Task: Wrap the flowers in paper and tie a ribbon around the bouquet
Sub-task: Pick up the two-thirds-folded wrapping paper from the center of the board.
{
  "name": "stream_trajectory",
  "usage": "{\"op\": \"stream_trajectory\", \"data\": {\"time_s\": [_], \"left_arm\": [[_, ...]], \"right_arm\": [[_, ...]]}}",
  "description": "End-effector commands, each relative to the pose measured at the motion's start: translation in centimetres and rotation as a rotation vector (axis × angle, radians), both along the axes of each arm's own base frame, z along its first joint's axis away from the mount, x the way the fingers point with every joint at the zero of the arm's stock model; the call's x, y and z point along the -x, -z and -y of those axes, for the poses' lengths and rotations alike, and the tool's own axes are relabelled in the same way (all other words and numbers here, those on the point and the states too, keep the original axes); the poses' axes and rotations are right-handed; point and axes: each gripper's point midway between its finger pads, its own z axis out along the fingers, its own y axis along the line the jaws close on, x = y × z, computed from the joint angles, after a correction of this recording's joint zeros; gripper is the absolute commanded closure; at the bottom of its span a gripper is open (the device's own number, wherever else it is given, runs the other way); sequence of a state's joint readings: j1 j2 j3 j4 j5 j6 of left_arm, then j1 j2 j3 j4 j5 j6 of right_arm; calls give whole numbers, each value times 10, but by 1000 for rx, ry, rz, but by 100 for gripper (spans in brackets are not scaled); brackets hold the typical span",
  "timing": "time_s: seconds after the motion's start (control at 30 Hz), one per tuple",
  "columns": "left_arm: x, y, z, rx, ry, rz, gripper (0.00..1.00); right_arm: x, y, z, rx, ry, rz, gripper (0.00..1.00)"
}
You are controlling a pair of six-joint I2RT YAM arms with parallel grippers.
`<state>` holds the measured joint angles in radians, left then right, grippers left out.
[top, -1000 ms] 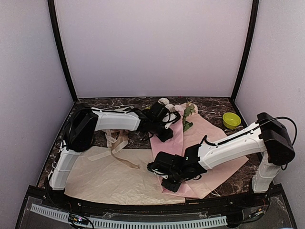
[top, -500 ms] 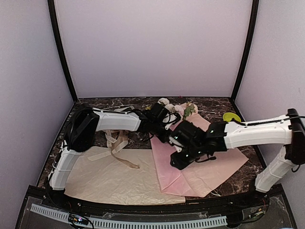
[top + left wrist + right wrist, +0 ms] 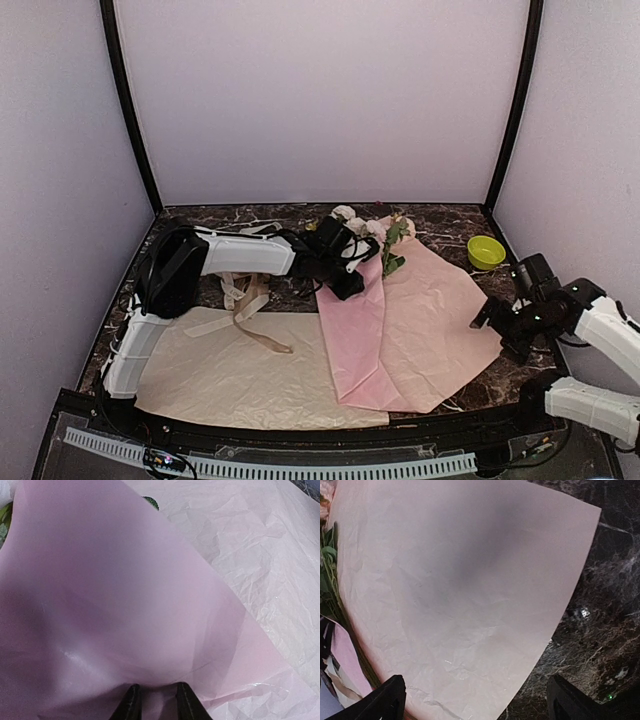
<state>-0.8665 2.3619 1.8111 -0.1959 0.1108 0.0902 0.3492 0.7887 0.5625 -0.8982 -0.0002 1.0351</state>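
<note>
Pinching a raised fold of the paper [image 3: 425, 320], the left fingers [image 3: 345, 283] stand nearly together just past the middle of the worktop [image 3: 440, 222], toward 12 o'clock. The left wrist view shows the two tips close at the bottom with pink sheet between them and sloping away above. The paper lies spread over the worktop's 4 o'clock half, with its 9 o'clock side turned over onto itself as a long flap that narrows toward 6 o'clock. The flowers [image 3: 372, 228] lie at the paper's 12 o'clock end, with pink and cream heads past its edge and green leaves resting on the sheet just beside the left fingers. The stems are visible beside the flap.

The right fingers [image 3: 497, 325] hover at 3 o'clock, just off the paper's corner, spread wide apart and holding nothing. In the right wrist view, the paper's corner lies flat on the dark marble.

The ribbon [image 3: 268, 340] lies slack at 9 o'clock, partly on a cream sheet [image 3: 220, 380] that covers the 7 o'clock area. A yellow-green bowl [image 3: 486, 251] sits at 2 o'clock, apart from the paper.
</note>
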Motion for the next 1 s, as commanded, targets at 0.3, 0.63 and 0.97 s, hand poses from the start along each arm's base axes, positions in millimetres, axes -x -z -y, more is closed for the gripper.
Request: {"op": "stream_trajectory", "data": {"time_s": [0.3,0.63,0.97], "left_arm": [[31,32,-9,-52,64,-120,75],[29,30,-10,-62,67,-101,75],[28,30,-11,-68,63,-94,75]], "right_arm": [[14,65,45,-131,394,-192,12],[-36,62,23,-313,279,-61,29],[-71,23,9,-400,161,102,56]]}}
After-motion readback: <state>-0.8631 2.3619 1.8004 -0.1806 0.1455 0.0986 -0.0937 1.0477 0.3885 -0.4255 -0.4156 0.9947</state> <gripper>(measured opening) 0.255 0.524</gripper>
